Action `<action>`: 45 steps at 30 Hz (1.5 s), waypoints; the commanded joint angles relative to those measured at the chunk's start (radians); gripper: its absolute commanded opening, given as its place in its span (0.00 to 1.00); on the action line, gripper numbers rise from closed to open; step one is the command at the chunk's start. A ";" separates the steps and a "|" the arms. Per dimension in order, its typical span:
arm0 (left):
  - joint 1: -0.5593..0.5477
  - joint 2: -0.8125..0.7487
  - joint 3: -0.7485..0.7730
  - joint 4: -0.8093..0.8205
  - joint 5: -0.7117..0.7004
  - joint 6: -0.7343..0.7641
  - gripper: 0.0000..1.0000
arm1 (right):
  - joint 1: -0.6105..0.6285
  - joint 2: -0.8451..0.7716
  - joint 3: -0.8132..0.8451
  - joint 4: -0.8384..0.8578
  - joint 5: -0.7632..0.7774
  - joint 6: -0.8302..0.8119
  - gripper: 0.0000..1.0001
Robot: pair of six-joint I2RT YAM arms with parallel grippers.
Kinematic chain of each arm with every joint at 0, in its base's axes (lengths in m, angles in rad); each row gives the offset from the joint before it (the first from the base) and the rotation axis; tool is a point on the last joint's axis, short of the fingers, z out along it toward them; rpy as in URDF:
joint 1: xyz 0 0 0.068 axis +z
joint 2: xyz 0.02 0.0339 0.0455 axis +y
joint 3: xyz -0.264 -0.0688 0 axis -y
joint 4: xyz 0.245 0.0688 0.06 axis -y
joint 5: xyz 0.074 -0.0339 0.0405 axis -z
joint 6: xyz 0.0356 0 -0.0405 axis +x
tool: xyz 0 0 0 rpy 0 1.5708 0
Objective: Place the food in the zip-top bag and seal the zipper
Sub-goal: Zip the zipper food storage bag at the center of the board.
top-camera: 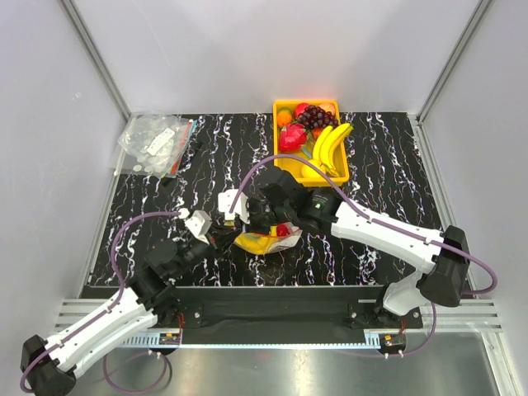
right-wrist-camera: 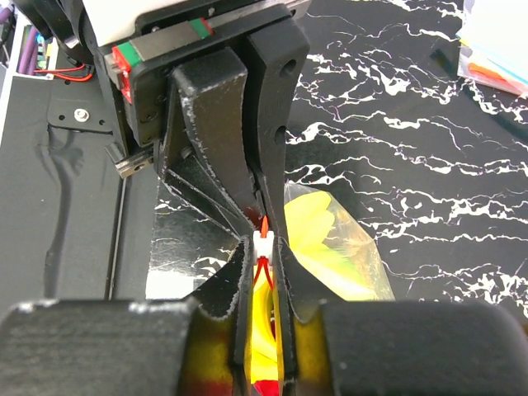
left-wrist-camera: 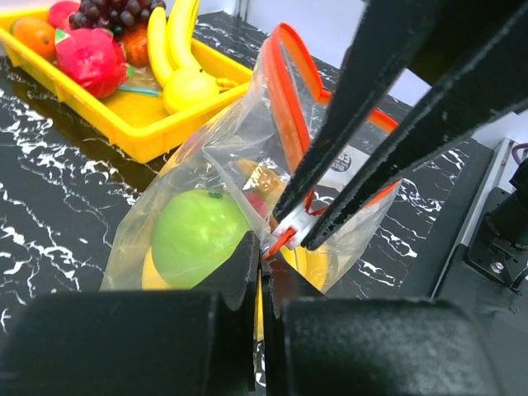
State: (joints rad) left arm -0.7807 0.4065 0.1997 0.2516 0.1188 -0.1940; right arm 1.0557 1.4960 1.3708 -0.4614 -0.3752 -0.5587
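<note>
The clear crinkly plastic zip-top bag point(left-wrist-camera: 239, 157), holding a round green apple point(left-wrist-camera: 194, 235), stands near the yellow plastic tray point(left-wrist-camera: 157, 136); left gripper point(left-wrist-camera: 261, 257) and right gripper point(right-wrist-camera: 262, 252) both clench its thin red-orange zipper point(left-wrist-camera: 282, 99)

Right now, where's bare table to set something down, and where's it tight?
Free: bare table between the packet pile and the yellow tray; right of the tray to the table edge. Crowded: centre front, where the left gripper and right gripper both pinch the zip-top bag at its zipper.
</note>
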 commanded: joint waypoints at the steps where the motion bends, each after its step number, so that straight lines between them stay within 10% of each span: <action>1: 0.017 -0.012 0.072 0.000 -0.056 -0.028 0.00 | 0.007 -0.017 0.011 -0.014 0.047 -0.015 0.09; 24: 0.124 -0.100 0.083 -0.118 -0.192 -0.130 0.00 | -0.025 -0.220 -0.194 0.018 0.191 0.071 0.01; 45: 0.261 0.152 0.204 -0.012 -0.473 0.028 0.00 | -0.080 -0.321 -0.256 -0.180 0.272 0.335 0.00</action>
State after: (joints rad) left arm -0.5732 0.5468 0.3393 0.1352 -0.2481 -0.2222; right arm 0.9855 1.2255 1.1046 -0.5003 -0.1486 -0.3050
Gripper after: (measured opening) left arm 0.008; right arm 0.159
